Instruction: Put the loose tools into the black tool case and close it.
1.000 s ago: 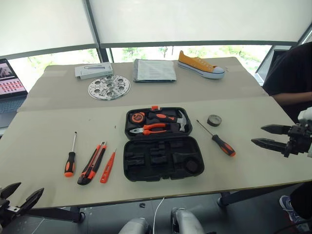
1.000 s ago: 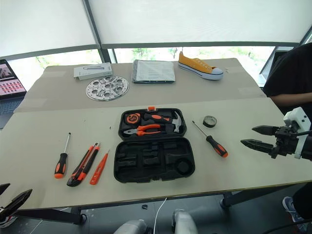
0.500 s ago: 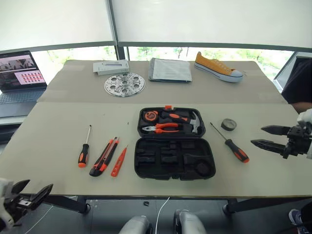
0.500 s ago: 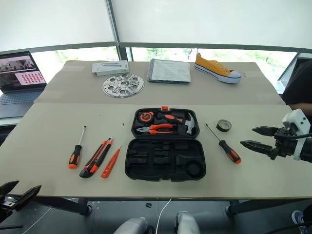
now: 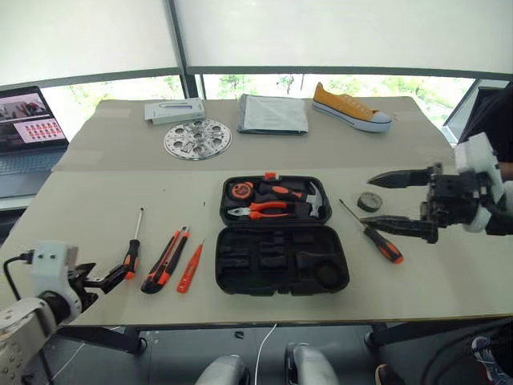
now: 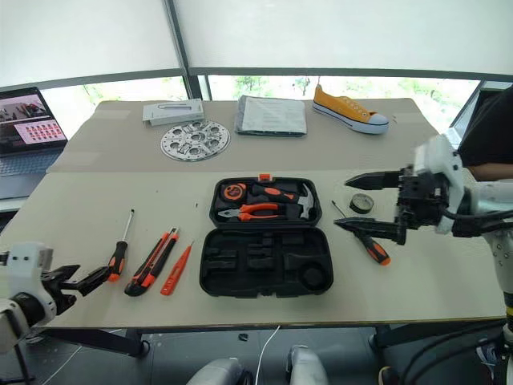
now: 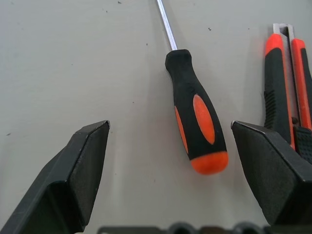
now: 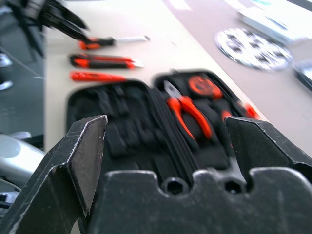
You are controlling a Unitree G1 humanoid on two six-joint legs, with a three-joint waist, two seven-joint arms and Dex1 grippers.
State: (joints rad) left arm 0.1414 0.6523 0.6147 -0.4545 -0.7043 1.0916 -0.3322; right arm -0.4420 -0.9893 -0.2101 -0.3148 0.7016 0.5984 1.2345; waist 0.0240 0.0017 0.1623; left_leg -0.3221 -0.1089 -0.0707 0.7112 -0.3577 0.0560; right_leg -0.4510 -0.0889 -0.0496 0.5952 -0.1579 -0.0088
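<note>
Black moulded plastic, the tool case (image 5: 277, 236) lies open and flat in the middle of the beige table (image 5: 96, 216), its far half holding orange-handled pliers (image 5: 260, 211), a hammer (image 5: 313, 200) and a tape measure (image 5: 241, 191), its near half showing bare shaped recesses. To the case's left three loose tools lie side by side, roughly parallel: a screwdriver (image 5: 134, 248) with an orange-and-black handle farthest out, then the orange-black utility knife (image 5: 163, 260), then the slim orange tester screwdriver (image 5: 190, 266) nearest the case. To the case's right lie the second screwdriver (image 5: 378, 239) and, just beyond its tip, the small dark tape roll (image 5: 369, 201). The left gripper (image 5: 115, 277) hovers at the table's near edge just short of the left screwdriver's handle end, its two black fingers spread apart with the handle between them in the left wrist view and touching neither. The right gripper (image 5: 393, 202) hangs above the right screwdriver and tape roll, pointing toward the case, fingers wide apart and holding nothing. Farther back on the table sit a perforated metal disc (image 5: 197, 139), a grey folded cloth (image 5: 272, 113) and a yellow sneaker (image 5: 350, 107).
</note>
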